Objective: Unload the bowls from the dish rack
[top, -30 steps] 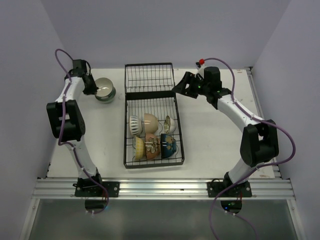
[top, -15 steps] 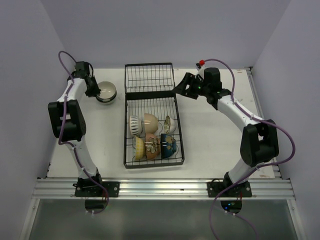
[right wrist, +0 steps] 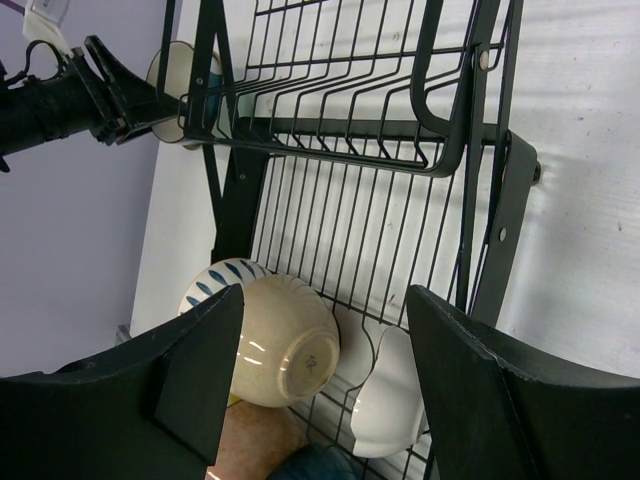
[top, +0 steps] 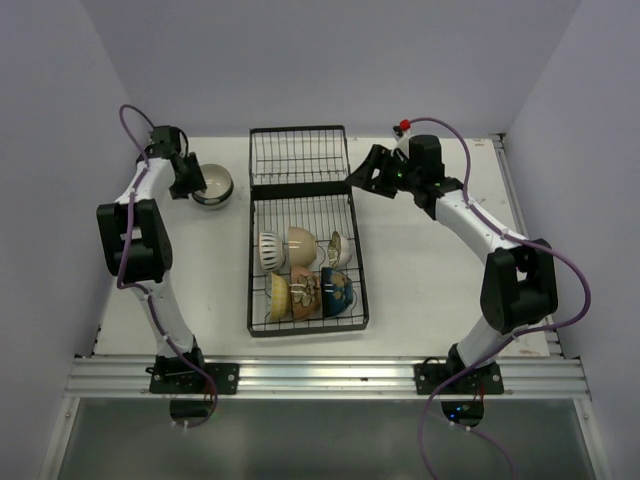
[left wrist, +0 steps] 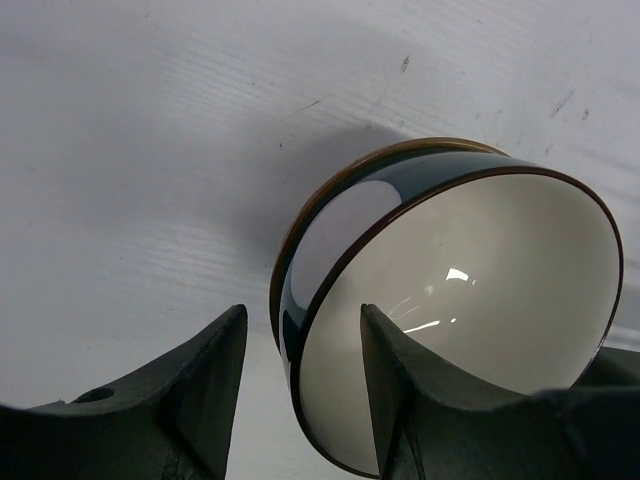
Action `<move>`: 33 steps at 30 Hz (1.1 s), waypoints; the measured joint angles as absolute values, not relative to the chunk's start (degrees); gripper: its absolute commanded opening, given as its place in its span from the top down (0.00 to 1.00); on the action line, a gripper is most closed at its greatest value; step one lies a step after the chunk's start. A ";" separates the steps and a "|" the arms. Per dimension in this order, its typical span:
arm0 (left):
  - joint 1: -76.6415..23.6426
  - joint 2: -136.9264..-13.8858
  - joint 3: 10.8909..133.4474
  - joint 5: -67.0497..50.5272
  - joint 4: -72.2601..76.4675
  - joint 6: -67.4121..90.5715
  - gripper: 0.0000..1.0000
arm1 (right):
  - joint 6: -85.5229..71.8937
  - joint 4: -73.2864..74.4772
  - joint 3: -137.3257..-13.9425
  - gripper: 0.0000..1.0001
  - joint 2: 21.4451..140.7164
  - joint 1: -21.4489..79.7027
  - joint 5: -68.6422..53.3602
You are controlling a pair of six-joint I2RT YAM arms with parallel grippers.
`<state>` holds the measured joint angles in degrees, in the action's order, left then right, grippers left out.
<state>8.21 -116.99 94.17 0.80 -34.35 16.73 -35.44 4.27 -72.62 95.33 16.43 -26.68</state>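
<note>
A dark blue bowl with a white inside (top: 213, 186) (left wrist: 460, 290) sits in another bowl on the table left of the dish rack (top: 298, 155). My left gripper (top: 190, 180) (left wrist: 302, 310) straddles its near rim. One finger is outside the wall and one inside, and both stand off the rim, so it is open. The rack's near section holds several bowls on their sides, among them a cream one (top: 303, 243) (right wrist: 285, 340), a blue-striped one (top: 268, 248) (right wrist: 215, 280) and a white scalloped one (top: 338, 248) (right wrist: 390, 400). My right gripper (top: 362, 175) (right wrist: 325, 292) hovers open at the rack's right edge, holding nothing.
The rack's far section (right wrist: 350, 120) is bare wire. The enclosure's walls close in the table on the left, back and right. A raised strip (top: 520, 200) runs along the table's right side.
My left gripper has opened and let go of the dark blue bowl, which now rests in another bowl. The right arm has not moved.
</note>
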 measured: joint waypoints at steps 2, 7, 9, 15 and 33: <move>8.21 -116.97 93.82 0.80 -34.37 16.73 0.44 | -35.48 4.27 -72.62 0.29 95.33 16.43 -26.68; 8.21 -115.85 93.36 0.84 -34.39 16.71 0.41 | -35.62 4.27 -72.62 0.29 95.33 16.43 -26.81; 8.21 -114.63 92.99 0.86 -34.46 16.69 0.37 | -35.59 4.32 -72.62 0.29 95.31 16.43 -26.81; 8.21 -111.31 93.03 0.43 -34.44 16.67 0.28 | -35.59 4.71 -72.62 0.28 95.26 16.43 -26.83; 8.27 -108.14 90.00 1.39 -32.95 15.42 0.42 | -34.76 6.74 -72.64 0.29 94.96 16.36 -26.98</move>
